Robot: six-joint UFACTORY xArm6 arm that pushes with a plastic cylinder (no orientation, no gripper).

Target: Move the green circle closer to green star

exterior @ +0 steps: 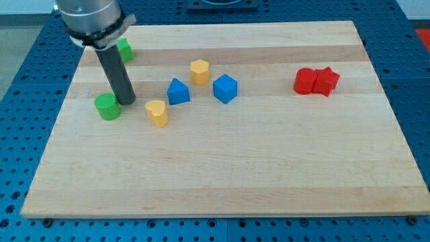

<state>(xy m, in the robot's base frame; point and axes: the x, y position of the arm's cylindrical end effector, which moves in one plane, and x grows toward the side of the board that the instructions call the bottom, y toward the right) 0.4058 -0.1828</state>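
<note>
Pincer absent; my tip (126, 101) beside green circle (107, 107).

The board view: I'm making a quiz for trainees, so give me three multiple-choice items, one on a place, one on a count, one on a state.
1. Where is my tip?
A. just right of the green circle
B. between the red blocks
C. at the board's bottom edge

2. How many blue blocks are there?
A. one
B. two
C. four

3. The two red blocks are:
A. stacked
B. far apart
C. side by side, touching

Answers:
1 A: the rod ends beside the circle.
2 B: a blue triangular block and a blue cube.
3 C: the red circle and red star meet.
</note>
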